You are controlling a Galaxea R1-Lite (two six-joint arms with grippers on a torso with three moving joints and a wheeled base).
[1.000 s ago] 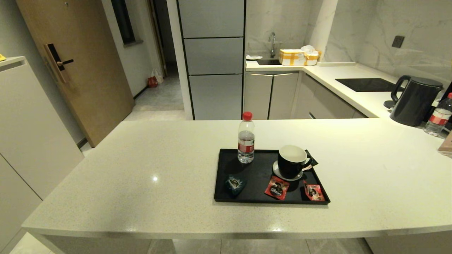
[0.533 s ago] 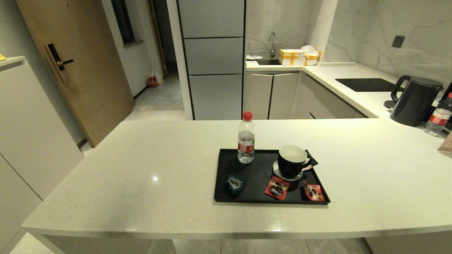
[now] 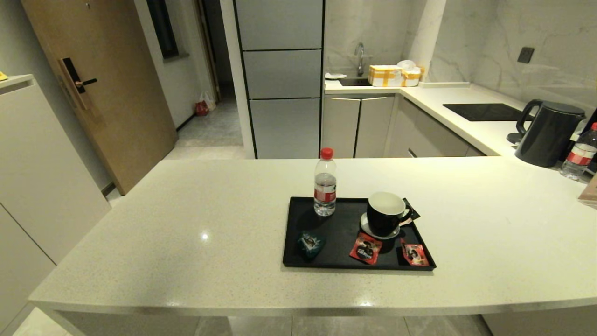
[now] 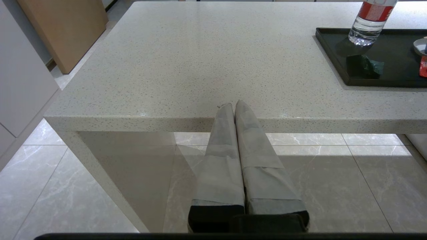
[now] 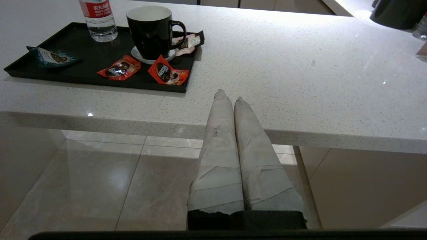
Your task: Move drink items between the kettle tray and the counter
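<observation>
Head view: black mug (image 3: 385, 213) on saucer (image 3: 378, 232), teal sachet (image 3: 309, 243) on tray (image 3: 340, 233), mid-table (image 3: 186, 233).
Left wrist view: left claw (image 4: 235, 104) closed, empty, at table edge.
Right wrist view: right claw (image 5: 228, 95) closed, empty; red sachet (image 5: 166, 72) reads "NESCAFÉ".

This was a compact home or serviced-apartment kitchen. A pale speckled stone counter (image 3: 224, 224) ran as a peninsula and met an L-shaped worktop with a black glass cooktop (image 3: 485, 112), a dark electric kettle (image 3: 548, 133) and a sink with a tap (image 3: 359, 58). Grey cabinet fronts (image 3: 357, 123), marble-look wall panels, a tall fridge-like unit (image 3: 282, 77) and a wooden entrance door with an electronic lock (image 3: 74, 81) completed it.
</observation>
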